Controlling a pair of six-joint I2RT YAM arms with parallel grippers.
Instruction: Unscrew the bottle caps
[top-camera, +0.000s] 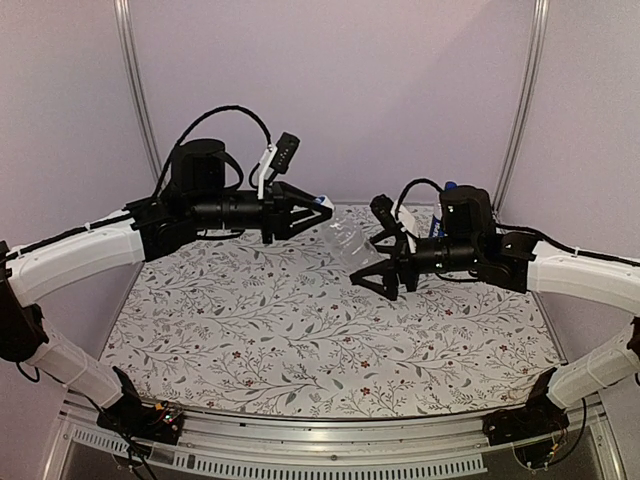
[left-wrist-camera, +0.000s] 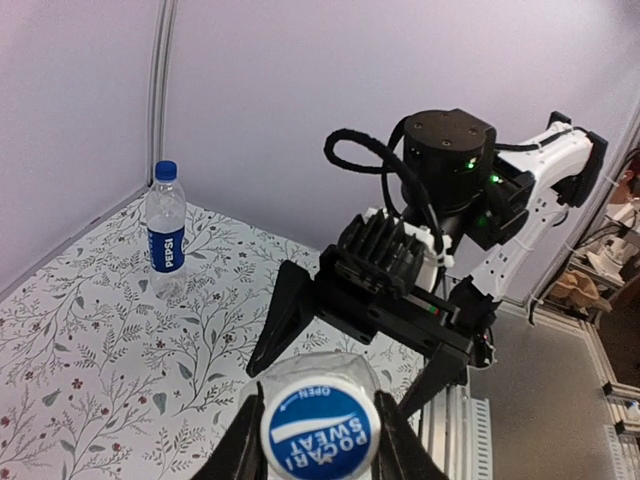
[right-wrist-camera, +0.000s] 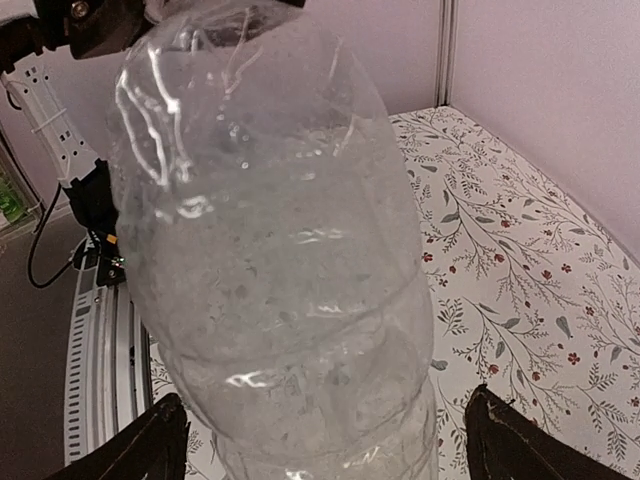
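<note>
The plain clear bottle (top-camera: 348, 246) hangs in the air between both grippers, slanting down toward the right one. My left gripper (top-camera: 322, 207) is shut on its blue cap (left-wrist-camera: 320, 431), printed POCARI SWEAT, with a finger pressed on each side. My right gripper (top-camera: 378, 263) is open, and its fingers (right-wrist-camera: 150, 447) stand wide on either side of the bottle's lower body (right-wrist-camera: 280, 260) with gaps showing. The slimmer bottle with the dark blue label (left-wrist-camera: 165, 235) stands upright with its blue cap (left-wrist-camera: 166, 170) on, at the table's back corner. In the top view only its cap (top-camera: 450, 185) and a strip of its label show behind the right arm.
The floral tablecloth (top-camera: 300, 330) covers the table. Lilac walls with metal posts (top-camera: 135, 90) close in the back and sides. The metal front rail (top-camera: 330, 440) runs along the near edge.
</note>
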